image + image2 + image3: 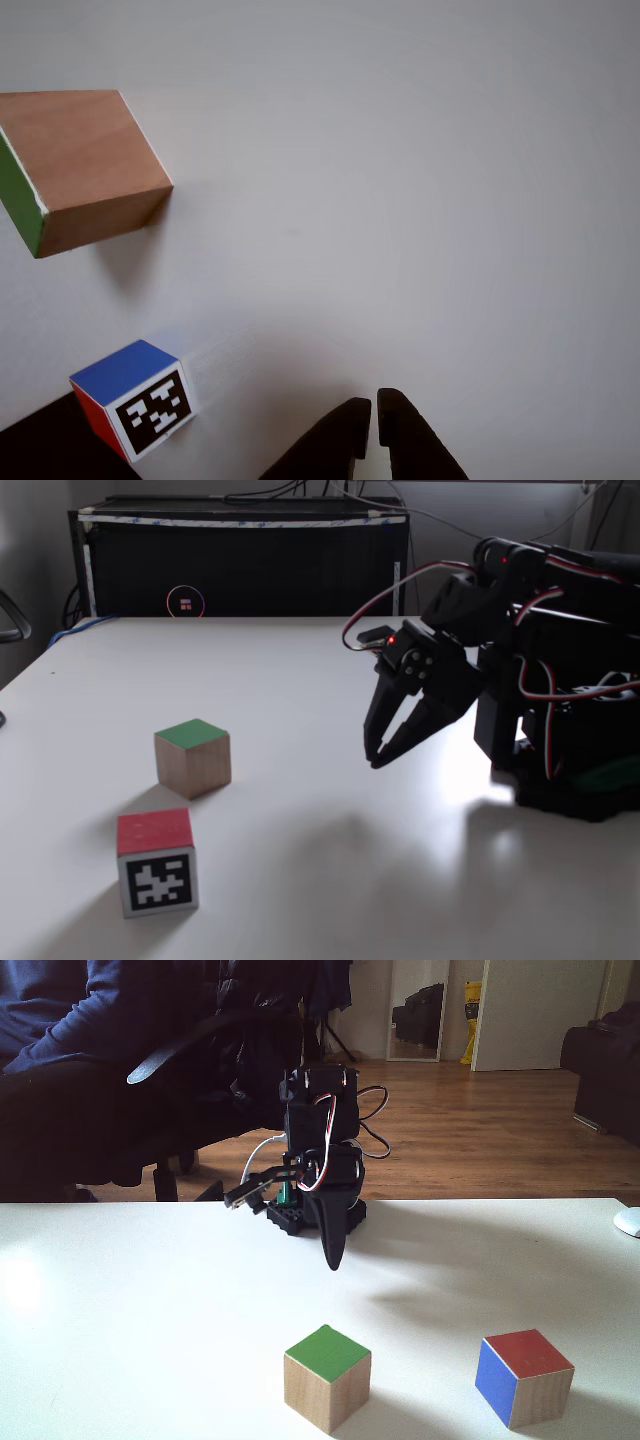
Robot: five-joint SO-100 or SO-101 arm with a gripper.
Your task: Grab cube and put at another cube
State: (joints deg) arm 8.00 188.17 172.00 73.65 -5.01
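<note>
Your arm sits folded low over its base, wrist bent down, so the gripper [376, 760] hangs tips-down just above the white table [300, 680] without touching it. Its jaws are closed together on nothing; in the other view the two dark fingers [345, 430] meet with a thin slit between. Going near to far in a fixed view: the blue-and-red cube [156, 862] sits nearest the table's front edge, marker face forward. Just behind it stands the wooden green-topped cube [193, 757], well apart from the jaws.
</note>
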